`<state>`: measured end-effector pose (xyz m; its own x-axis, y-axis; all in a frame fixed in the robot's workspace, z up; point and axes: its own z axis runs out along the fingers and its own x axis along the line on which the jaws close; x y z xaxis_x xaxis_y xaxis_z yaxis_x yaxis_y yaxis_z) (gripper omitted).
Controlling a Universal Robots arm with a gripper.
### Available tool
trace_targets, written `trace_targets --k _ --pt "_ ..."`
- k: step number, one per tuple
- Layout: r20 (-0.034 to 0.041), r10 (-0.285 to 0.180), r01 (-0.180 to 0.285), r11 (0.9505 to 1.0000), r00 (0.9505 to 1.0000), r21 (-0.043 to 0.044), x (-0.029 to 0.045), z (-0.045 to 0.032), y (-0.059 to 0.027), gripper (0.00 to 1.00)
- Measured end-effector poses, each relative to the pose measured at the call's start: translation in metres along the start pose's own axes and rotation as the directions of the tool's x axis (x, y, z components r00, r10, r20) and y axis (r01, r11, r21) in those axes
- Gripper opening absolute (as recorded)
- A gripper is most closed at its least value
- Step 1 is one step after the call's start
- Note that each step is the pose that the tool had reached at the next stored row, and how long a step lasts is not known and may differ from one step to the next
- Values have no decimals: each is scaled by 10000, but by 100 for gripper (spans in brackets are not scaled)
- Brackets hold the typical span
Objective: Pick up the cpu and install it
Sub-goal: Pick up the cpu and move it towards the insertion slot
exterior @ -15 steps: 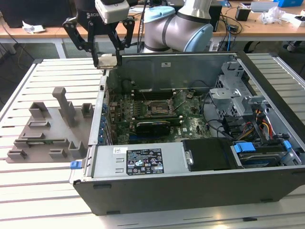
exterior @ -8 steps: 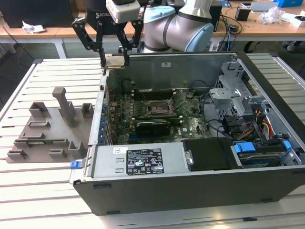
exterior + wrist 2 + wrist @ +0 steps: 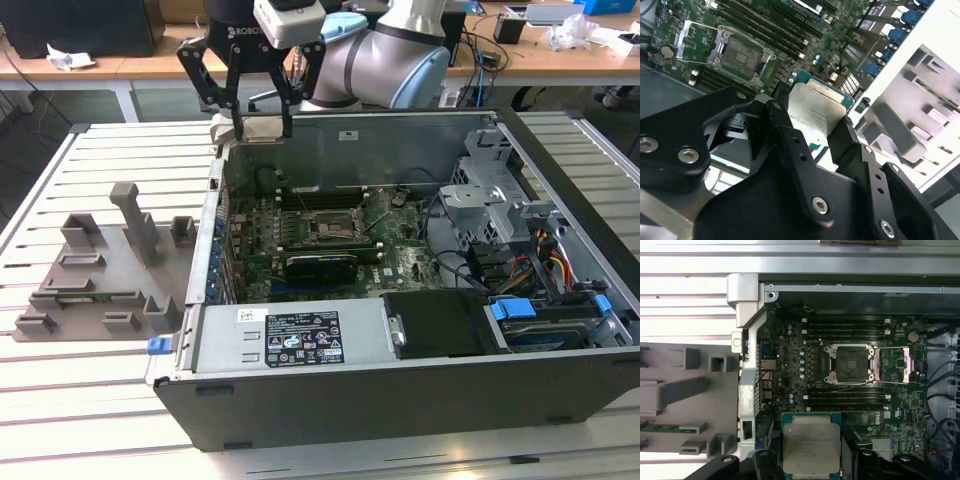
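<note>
— Silver-grey metal with a thin pale rim: is that the cpu (image 3: 811, 447) in the claw (image 3: 811, 462)?

— Yes. In both wrist views the black fingers (image 3: 785, 135) press on two opposite edges of it, so the claw is clamped on the cpu, flat side up and clear of everything below.

— What lies past it?

— The green motherboard (image 3: 790, 365), inside the open computer case (image 3: 400, 400). A row of memory slots (image 3: 845, 397) sits between the cpu and the socket (image 3: 847, 363). The socket stands open, its dark bed showing and its metal cover plate (image 3: 895, 362) folded out to one side. The cpu is well apart from it.

— And from the exterior view?

— The claw hangs above the case's far corner on the exterior view's left, toward the far edge of the slatted worktop (image 3: 60, 400). A grey plastic tray (image 3: 100, 270) lies on the worktop just beside the case, toward the edge on the exterior view's left.
</note>
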<state>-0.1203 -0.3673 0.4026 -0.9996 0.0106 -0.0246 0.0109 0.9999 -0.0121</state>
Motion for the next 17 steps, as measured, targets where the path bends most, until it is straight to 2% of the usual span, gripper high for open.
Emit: trace_targets --k 3,6,8,13,14,17 --pt "0 0 0 10000 10000 0 -48 2 1 55" --pt "0 -1 1 10000 10000 1 -146 8 2 55" --pt "0 0 0 10000 10000 1 -182 15 5 55" --pt "-7 0 0 10000 10000 10 -269 106 41 55" --pt "-9 -1 1 10000 10000 16 -314 142 57 55" --pt "-9 -1 1 10000 10000 26 -403 183 77 55"
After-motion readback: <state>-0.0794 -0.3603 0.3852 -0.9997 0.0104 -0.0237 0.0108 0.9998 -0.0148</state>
